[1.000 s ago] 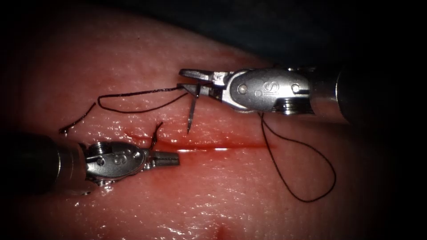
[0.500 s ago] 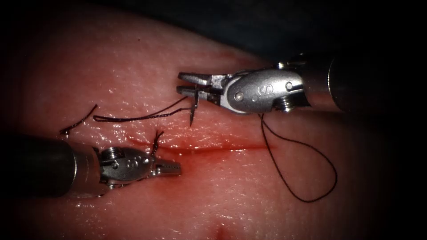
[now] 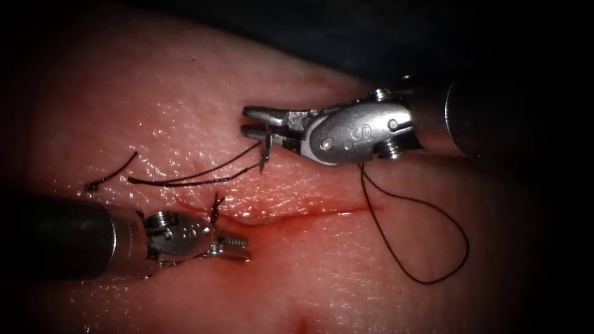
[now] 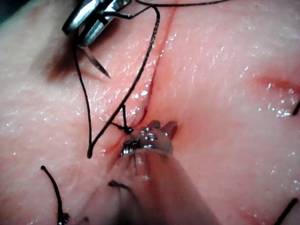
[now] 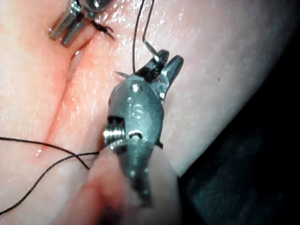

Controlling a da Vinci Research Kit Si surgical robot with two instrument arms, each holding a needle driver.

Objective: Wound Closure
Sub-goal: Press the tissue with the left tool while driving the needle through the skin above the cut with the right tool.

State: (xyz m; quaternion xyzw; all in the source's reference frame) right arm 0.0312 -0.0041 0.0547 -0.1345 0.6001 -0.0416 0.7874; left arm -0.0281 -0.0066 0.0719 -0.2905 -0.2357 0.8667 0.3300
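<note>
Endoscope: your right steel needle driver (image 3: 255,122) grips the curved silver needle (image 3: 266,151) above the glistening red cut (image 3: 291,213), clear of the pink tissue (image 3: 185,93), black thread (image 3: 185,179) trailing. Your left steel needle driver (image 3: 238,246), below the cut, grips nothing, jaws slightly parted.

Left wrist: the needle (image 4: 96,63) hangs beside the cut (image 4: 150,89).

Right wrist: the jaws clamp the needle (image 5: 150,48).

Pink glistening tissue (image 3: 185,93), red fluid (image 3: 297,213), black thread (image 3: 421,241), silver needle (image 3: 266,148)
</note>
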